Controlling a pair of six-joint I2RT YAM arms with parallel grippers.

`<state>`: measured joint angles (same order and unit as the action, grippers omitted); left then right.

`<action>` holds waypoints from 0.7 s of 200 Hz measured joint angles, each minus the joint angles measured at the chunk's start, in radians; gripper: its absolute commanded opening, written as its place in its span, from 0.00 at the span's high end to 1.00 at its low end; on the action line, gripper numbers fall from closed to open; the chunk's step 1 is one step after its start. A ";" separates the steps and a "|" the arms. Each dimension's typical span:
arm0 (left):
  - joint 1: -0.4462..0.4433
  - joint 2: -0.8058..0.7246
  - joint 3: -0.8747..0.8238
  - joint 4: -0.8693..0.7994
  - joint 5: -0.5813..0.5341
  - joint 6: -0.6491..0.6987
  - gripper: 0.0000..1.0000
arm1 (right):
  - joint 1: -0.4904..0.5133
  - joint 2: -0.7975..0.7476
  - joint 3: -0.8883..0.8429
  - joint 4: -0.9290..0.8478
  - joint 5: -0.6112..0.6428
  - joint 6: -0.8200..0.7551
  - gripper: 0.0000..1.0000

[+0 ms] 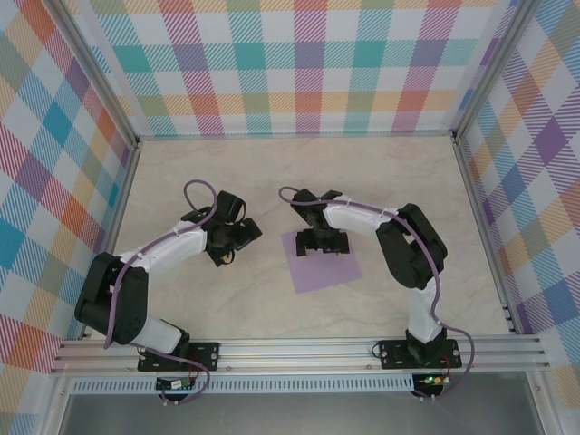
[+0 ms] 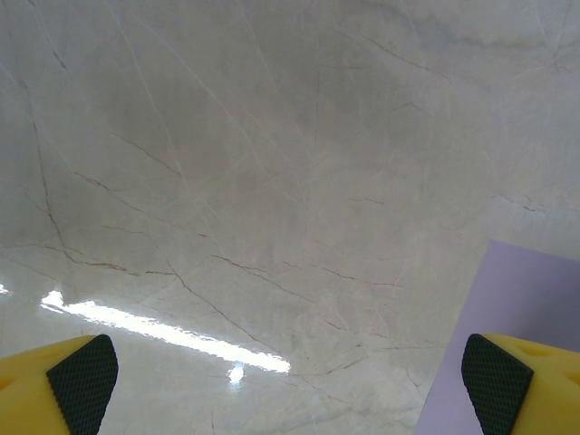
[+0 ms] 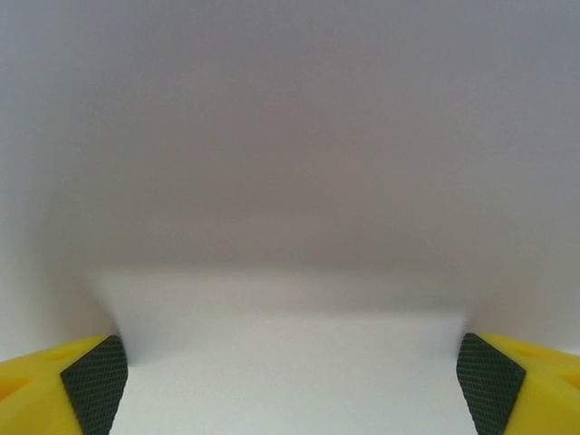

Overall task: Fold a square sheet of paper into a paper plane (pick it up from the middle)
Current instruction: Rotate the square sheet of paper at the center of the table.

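Counter of pale beige stone pattern with thin dark veins (image 1: 408,181) carries a thin plain lavender-purple square sheet of paper (image 1: 328,270). The sheet lies flat, a little right of the middle of the counter and closer to the near edge than to the far one. Its sharp corners are a little turned against the counter's edges.

The right claw (image 1: 323,248) stands over the far edge of the square sheet of paper. In the right wrist view this claw (image 3: 290,385) is spread wide, with one yellow finger and its black gridded pad (image 3: 91,388) at each lower corner, and the lavender surface (image 3: 290,181) lies between and beyond them. The claw pinches nothing. I cannot tell if the pads touch the sheet or hang just above it.

The left claw (image 1: 237,245) is to the left of the sheet, apart from it, over bare counter. In the left wrist view it (image 2: 290,390) is also spread wide and holds nothing. The veined counter (image 2: 272,181) is below it, and one corner of the sheet (image 2: 530,299) comes into this view at the lower right, just beside one black pad (image 2: 497,381).

Colourful checked wall panels (image 1: 299,63) close the counter at the left, right and far sides. A silver metal rail (image 1: 299,349) runs along the near edge, where both arm bases are bolted.
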<state>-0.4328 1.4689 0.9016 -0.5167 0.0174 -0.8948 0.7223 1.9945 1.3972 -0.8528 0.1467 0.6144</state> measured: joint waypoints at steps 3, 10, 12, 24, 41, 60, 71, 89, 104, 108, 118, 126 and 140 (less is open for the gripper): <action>0.000 0.000 -0.001 0.000 0.000 0.000 0.00 | 0.000 -0.001 0.003 -0.004 0.001 -0.005 0.00; 0.000 -0.002 -0.003 0.000 0.000 0.000 0.00 | 0.000 -0.002 0.011 -0.011 -0.001 -0.019 0.00; 0.000 -0.002 -0.004 0.000 0.001 0.000 0.00 | 0.000 -0.003 0.014 -0.013 -0.002 -0.024 0.00; 0.000 -0.005 -0.009 0.001 0.004 -0.002 0.00 | 0.000 -0.006 0.025 -0.018 -0.010 -0.051 0.00; 0.000 -0.007 -0.014 0.004 0.009 -0.003 0.00 | 0.000 -0.006 0.027 -0.017 -0.033 -0.085 0.00; 0.000 -0.008 -0.016 0.004 0.016 -0.003 0.00 | 0.000 -0.006 0.027 -0.019 -0.054 -0.115 0.00; 0.000 -0.008 -0.016 0.007 0.019 -0.003 0.00 | 0.000 -0.005 0.027 -0.021 -0.063 -0.128 0.00; 0.000 -0.008 -0.016 0.021 0.020 -0.004 0.00 | 0.000 0.005 0.031 -0.025 -0.066 -0.137 0.00; 0.000 -0.008 -0.016 0.025 0.025 -0.004 0.00 | 0.000 0.024 0.032 -0.025 -0.065 -0.137 0.00; 0.000 -0.008 -0.016 0.025 0.026 -0.004 0.00 | 0.000 0.032 0.032 -0.026 -0.065 -0.138 0.00; 0.000 -0.008 -0.016 0.026 0.026 -0.006 0.00 | 0.000 0.040 0.039 -0.031 -0.061 -0.137 0.00; 0.001 -0.008 -0.016 0.026 0.026 -0.006 0.00 | 0.000 0.041 0.040 -0.032 -0.060 -0.137 0.00; 0.003 -0.008 -0.017 0.026 0.027 -0.007 0.00 | 0.000 0.045 0.040 -0.032 -0.055 -0.136 0.01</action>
<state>-0.4301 1.4609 0.8848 -0.4908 0.0441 -0.9016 0.7223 2.0396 1.4372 -0.8845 0.0917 0.4782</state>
